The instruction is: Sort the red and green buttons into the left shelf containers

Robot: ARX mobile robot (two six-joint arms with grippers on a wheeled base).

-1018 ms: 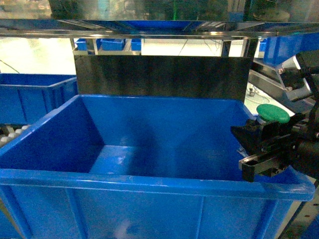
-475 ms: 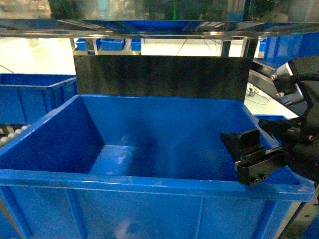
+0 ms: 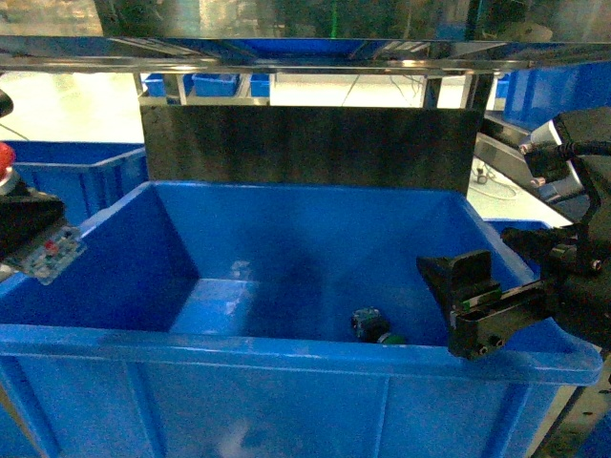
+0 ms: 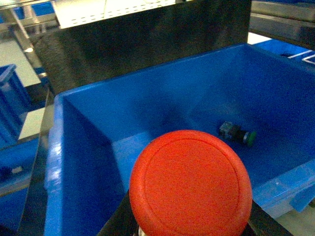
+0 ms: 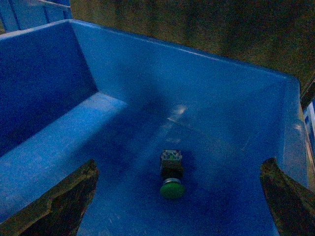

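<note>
Dark back panel (image 3: 310,148) stands upright behind the shelf; metal shelf rail (image 3: 305,59) runs overhead; small blue bins (image 3: 215,84) beyond.

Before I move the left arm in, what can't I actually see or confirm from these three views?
- Left hand: in the left wrist view the red button cap hides the fingers and its own body; the head view cuts them at the edge.
- Green button: the big blue bin front rim partly hides it in the head view.
- Neighbouring bin: contents below its rim, head view.
</note>
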